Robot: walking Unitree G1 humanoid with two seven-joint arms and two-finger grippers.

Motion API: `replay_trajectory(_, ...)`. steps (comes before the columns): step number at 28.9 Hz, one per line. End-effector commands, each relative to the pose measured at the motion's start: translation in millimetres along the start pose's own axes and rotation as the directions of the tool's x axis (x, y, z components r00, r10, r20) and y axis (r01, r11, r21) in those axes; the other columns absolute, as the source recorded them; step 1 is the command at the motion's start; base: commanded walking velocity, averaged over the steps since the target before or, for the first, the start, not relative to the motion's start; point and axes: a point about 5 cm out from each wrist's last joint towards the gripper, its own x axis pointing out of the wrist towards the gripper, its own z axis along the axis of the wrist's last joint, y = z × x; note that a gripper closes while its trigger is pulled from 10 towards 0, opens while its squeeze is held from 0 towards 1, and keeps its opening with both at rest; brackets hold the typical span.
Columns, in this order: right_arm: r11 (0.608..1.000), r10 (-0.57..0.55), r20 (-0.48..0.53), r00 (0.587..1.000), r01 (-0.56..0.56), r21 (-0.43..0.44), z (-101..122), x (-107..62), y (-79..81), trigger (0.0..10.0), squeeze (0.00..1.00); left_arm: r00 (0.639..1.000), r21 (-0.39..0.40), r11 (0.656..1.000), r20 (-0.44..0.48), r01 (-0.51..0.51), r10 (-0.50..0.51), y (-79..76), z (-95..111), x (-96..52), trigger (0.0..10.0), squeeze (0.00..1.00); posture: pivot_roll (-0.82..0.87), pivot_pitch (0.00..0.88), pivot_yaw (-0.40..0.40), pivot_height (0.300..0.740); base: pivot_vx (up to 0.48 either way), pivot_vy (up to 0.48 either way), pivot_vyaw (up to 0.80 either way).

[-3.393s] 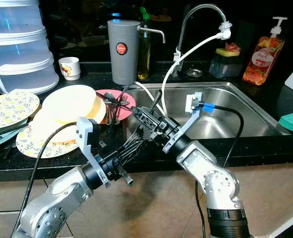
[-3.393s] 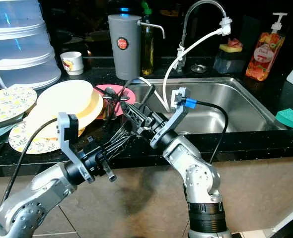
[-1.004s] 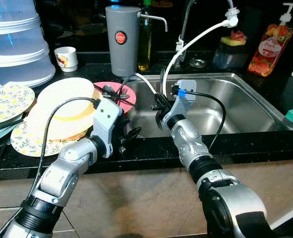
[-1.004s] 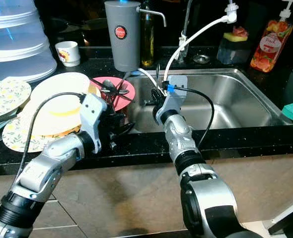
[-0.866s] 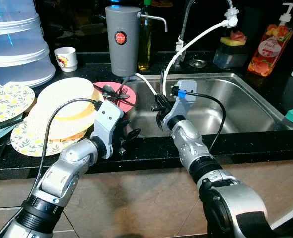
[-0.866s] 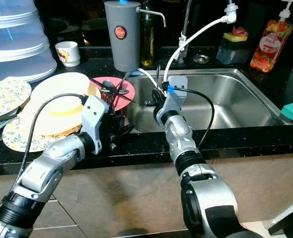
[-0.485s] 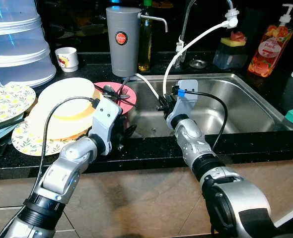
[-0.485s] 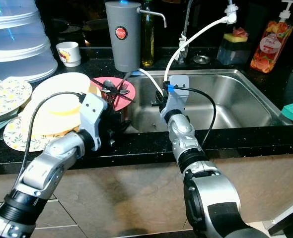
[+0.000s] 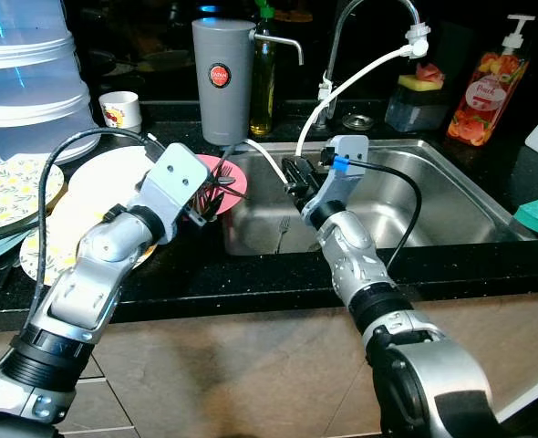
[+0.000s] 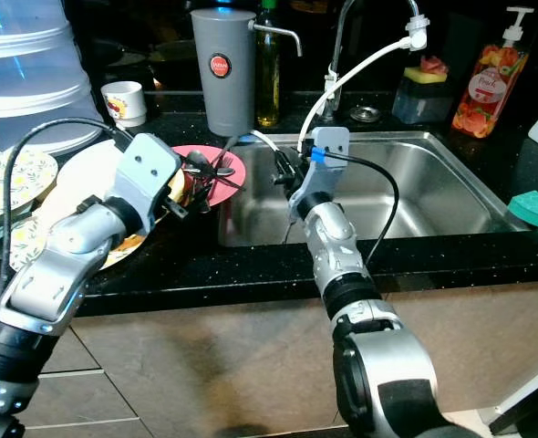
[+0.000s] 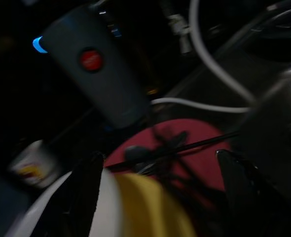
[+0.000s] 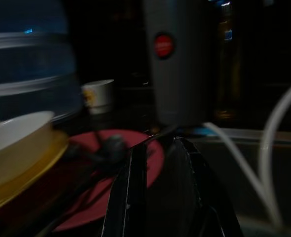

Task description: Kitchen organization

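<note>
A pink plate (image 9: 235,191) with several dark spoons and forks (image 9: 216,182) lies on the black counter, left of the sink (image 9: 451,196). My left gripper (image 9: 203,203) hovers over the plate's near edge. Its fingers (image 11: 89,187) are spread wide and open, with the plate (image 11: 195,148) and cutlery lying between and beyond them. My right gripper (image 9: 293,170) is at the sink's left rim, pointing toward the plate. Its fingers (image 12: 130,187) stand a narrow gap apart with nothing held. A fork (image 9: 283,225) lies on the sink floor just below it.
Cream and yellow plates (image 9: 105,178) and floral plates (image 9: 9,193) are stacked left of the pink plate. Behind stand a grey canister (image 9: 222,80), a cup (image 9: 121,111), clear tubs (image 9: 23,82), a faucet with white hose (image 9: 360,73) and a soap bottle (image 9: 481,91).
My left gripper has moved from the counter's front edge to over the pink plate. The right gripper has moved well back and to the right. A fork now shows in the sink.
</note>
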Motion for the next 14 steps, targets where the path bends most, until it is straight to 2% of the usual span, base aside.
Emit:
replay_trajectory(1, 0.999, 0.033, -0.003, 0.999, -0.033, -0.006, 1, -0.4, 3.2, 10.0, 0.00, 0.999, 0.041, 0.999, -0.013, -0.032, 0.033, 7.1, 2, -2.7, 10.0, 1.00, 0.07, 0.011, -0.025, 0.740, 0.000, 0.000, 0.00)
replay_trajectory(4, 0.992, 0.116, -0.025, 0.993, -0.117, -0.036, -1, -4.3, 11.4, 10.0, 0.00, 0.992, 0.095, 0.993, -0.098, -0.074, 0.083, 15.0, -8, -7.2, 10.0, 1.00, 0.07, 0.011, -0.028, 0.740, 0.000, 0.000, 0.00)
replay_trajectory(5, 0.992, 0.116, -0.025, 0.993, -0.117, -0.036, -1, -4.3, 11.4, 10.0, 0.00, 0.992, 0.095, 0.993, -0.098, -0.074, 0.083, 15.0, -8, -7.2, 10.0, 1.00, 0.07, 0.011, -0.028, 0.740, 0.000, 0.000, 0.00)
replay_trajectory(6, 0.988, 0.145, -0.040, 0.989, -0.147, -0.045, -2, -6.4, 14.6, 10.0, 0.00, 0.984, 0.123, 0.987, -0.135, -0.101, 0.117, 19.4, -13, -8.8, 10.0, 0.00, 0.07, 0.011, -0.030, 0.740, 0.000, 0.000, 0.00)
replay_trajectory(10, 0.980, 0.188, -0.089, 0.978, -0.193, -0.057, -5, -13.2, 19.8, 10.0, 0.00, 0.956, 0.134, 0.981, -0.238, -0.142, 0.171, 27.0, -28, -12.9, 10.0, 0.00, 0.07, 0.011, -0.034, 0.740, 0.000, 0.000, 0.00)
replay_trajectory(11, 0.976, 0.202, -0.110, 0.973, -0.210, -0.066, -6, -17.0, 21.1, 10.0, 0.00, 0.945, 0.130, 0.983, -0.286, -0.127, 0.160, 27.2, -35, -14.9, 10.0, 0.00, 0.07, 0.011, -0.034, 0.740, 0.000, 0.000, 0.00)
replay_trajectory(14, 0.976, 0.198, -0.124, 0.972, -0.208, -0.072, -6, -19.4, 20.4, 10.0, 0.00, 0.935, 0.110, 0.988, -0.327, -0.106, 0.136, 25.6, -42, -16.5, 10.0, 0.00, 0.07, 0.011, -0.034, 0.740, 0.000, 0.000, 0.00)
